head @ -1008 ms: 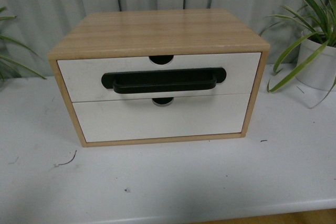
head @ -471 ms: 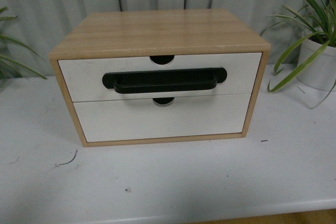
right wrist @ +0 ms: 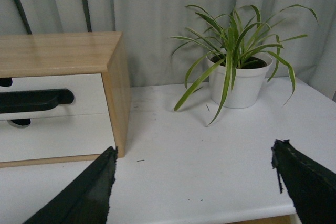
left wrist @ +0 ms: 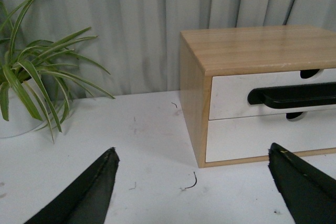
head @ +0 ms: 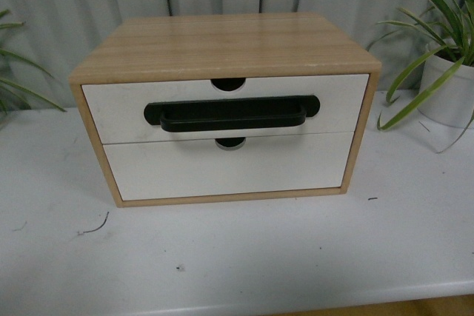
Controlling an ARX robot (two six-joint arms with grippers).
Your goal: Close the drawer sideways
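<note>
Wood-grain cabinet point(head: 222, 46) with rounded edges, matte white table point(head: 259, 257) under it, pleated grey curtain behind. Potted spider plant point(head: 448, 83) in white pot at 3 o'clock of cabinet, more leaves point(head: 18, 83) at 9 o'clock; small dark scrap point(head: 95, 227) on table at 7 o'clock. Drawer point(head: 222, 109) is the upper one, centre of front view: smooth white front, long black bar handle point(head: 231, 115), semicircular notch on top, sitting flush. Plain white drawer front point(head: 226, 166) below. Left gripper point(left wrist: 191, 192) fingers wide apart, nothing between; right gripper point(right wrist: 191, 190) likewise spread, both clear of cabinet.
</note>
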